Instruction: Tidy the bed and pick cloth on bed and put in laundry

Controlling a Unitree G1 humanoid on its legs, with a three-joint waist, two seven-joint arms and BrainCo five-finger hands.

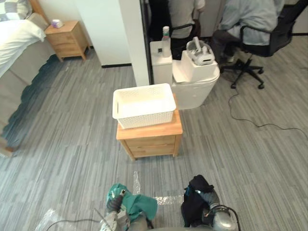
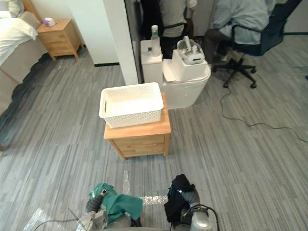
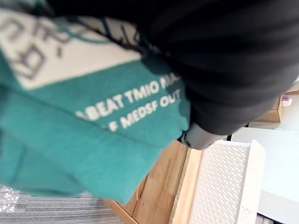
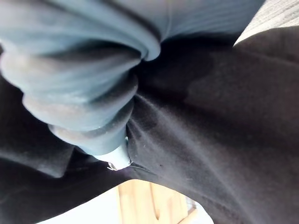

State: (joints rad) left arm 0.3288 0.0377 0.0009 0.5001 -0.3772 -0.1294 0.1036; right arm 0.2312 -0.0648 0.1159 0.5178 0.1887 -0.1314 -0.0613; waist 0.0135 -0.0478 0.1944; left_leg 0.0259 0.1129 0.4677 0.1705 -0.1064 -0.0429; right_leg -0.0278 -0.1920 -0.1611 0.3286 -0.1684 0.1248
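Teal cloth [image 1: 140, 205] draped over the left hand [image 1: 114, 204] and black cloth [image 1: 191, 206] bundled around the right hand [image 4: 84, 107], both held low, short of the white basket [image 1: 147, 115]. Each hand grips its cloth. The basket stands on a wooden nightstand [image 1: 150, 139]; the bed [image 1: 14, 33] lies far left.

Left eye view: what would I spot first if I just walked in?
The white basket sits empty on a wooden nightstand mid-floor. Down at the near edge, the left hand clutches a teal cloth, and a black cloth drapes over the right hand.
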